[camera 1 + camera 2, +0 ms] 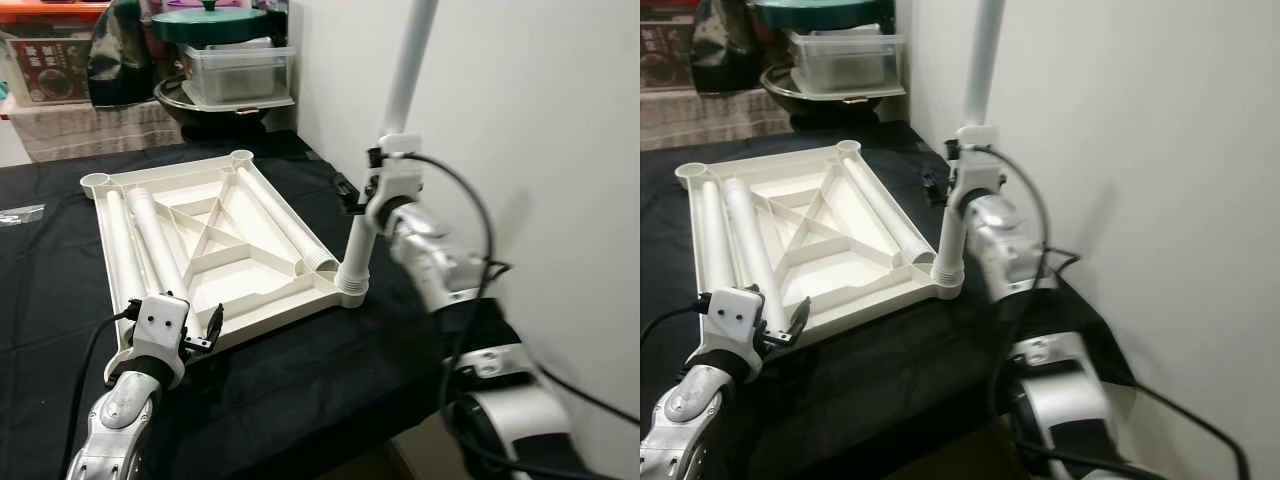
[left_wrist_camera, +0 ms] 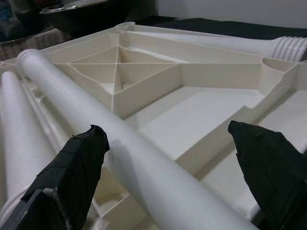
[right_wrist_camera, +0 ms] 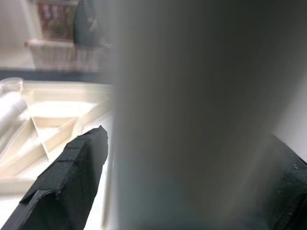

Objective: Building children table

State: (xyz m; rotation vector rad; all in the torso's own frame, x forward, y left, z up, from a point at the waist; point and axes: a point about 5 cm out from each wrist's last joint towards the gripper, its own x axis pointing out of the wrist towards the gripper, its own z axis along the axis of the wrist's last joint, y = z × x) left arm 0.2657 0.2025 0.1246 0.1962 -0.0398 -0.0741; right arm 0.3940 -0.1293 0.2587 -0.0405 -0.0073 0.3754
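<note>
The white tabletop (image 1: 262, 287) lies upside down on a black cloth. One white table leg (image 1: 402, 85) stands upright in the near right corner socket (image 1: 351, 286). My right gripper (image 1: 372, 197) is open around this leg about halfway up; in the right wrist view the leg (image 3: 192, 96) fills the space between the black fingers (image 3: 72, 172). Three loose legs lie inside the tabletop, two on the left (image 1: 155, 235) and one on the right (image 1: 290, 225). My left gripper (image 2: 168, 134) is open at the near left edge, its fingers (image 2: 72, 177) either side of a lying leg (image 2: 120, 158), not touching it.
A white wall (image 1: 560, 120) rises close on the right. At the back stand a clear plastic box (image 1: 235, 70), a green lid (image 1: 208, 22) and a dark pan (image 1: 200, 105). The black cloth (image 1: 300, 390) drops off at the near edge.
</note>
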